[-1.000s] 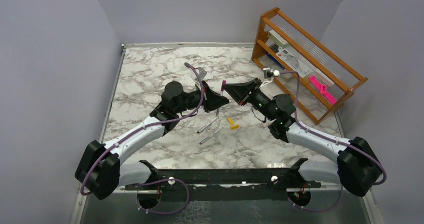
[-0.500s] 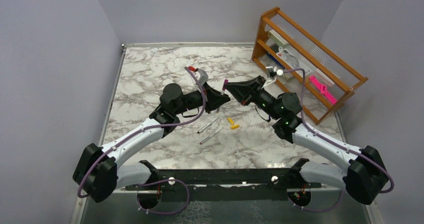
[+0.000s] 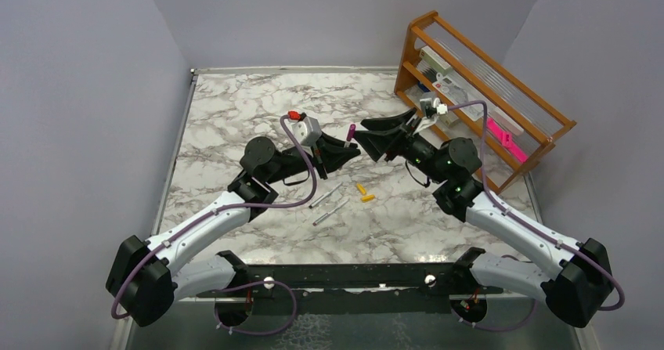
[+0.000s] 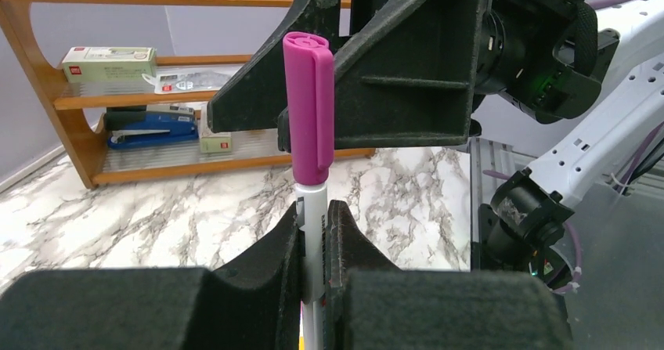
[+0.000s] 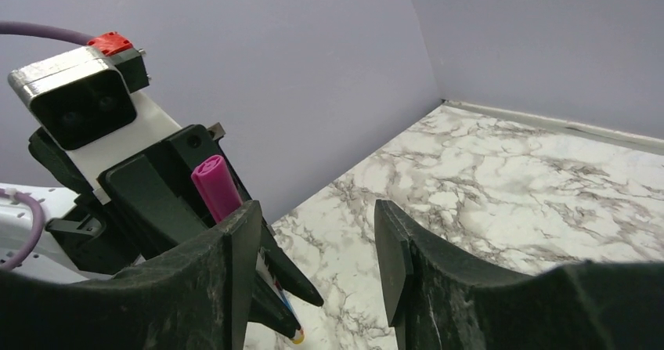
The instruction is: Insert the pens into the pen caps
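Left gripper (image 4: pixel 315 229) pinches 1 pen (image 4: pixel 314 203) wearing the magenta cap (image 4: pixel 309 107); right gripper (image 5: pixel 313 236) stands parted near it.

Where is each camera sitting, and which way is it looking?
Top: high behind the arms, looking down on the table; both arms show, left gripper and right gripper close together mid-table.
Left wrist: on the left arm, looking past its own fingers at the right gripper and rack.
Right wrist: on the right arm, looking between its own open fingers at the left gripper and wall.
Shared: all three show the pen with its pink cap, held by the left gripper.
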`<state>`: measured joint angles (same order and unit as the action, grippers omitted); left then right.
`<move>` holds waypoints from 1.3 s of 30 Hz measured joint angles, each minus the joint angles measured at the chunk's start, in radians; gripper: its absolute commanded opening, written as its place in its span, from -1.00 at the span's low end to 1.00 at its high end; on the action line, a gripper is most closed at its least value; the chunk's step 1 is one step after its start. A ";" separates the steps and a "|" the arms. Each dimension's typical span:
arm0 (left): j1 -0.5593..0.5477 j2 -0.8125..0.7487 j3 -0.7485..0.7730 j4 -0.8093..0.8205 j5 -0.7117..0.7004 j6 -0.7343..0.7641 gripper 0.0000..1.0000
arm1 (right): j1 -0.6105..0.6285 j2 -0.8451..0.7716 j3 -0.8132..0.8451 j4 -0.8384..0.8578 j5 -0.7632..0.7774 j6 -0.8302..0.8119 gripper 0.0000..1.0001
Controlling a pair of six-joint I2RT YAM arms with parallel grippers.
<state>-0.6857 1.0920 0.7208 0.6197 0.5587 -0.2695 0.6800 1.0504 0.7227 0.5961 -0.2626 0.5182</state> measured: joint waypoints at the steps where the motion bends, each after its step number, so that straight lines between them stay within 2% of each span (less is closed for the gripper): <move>1: -0.003 0.000 0.000 0.000 0.002 0.003 -1.00 | 0.000 0.000 0.001 -0.006 0.000 0.000 0.11; 10: -0.007 0.007 -0.003 0.000 0.006 0.010 -1.00 | -0.001 -0.013 0.015 -0.023 0.015 -0.007 0.05; 17: -0.008 0.034 -0.003 0.001 0.022 0.005 -1.00 | -0.001 -0.055 0.028 -0.051 0.103 0.030 0.02; 29: -0.008 0.087 -0.002 0.000 0.053 -0.045 -1.00 | -0.001 0.035 0.180 -0.139 0.084 0.024 -0.04; 35: -0.008 0.125 0.019 -0.003 0.058 -0.080 -1.00 | -0.001 0.047 0.184 -0.233 0.082 0.003 -0.21; 39: -0.008 0.149 0.039 -0.003 0.056 -0.098 -1.00 | -0.001 0.047 0.184 -0.267 0.074 -0.004 -0.24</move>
<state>-0.6941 1.2411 0.7601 0.6167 0.6147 -0.3676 0.6788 1.0969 0.9070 0.3294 -0.1886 0.5144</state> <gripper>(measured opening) 0.105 0.387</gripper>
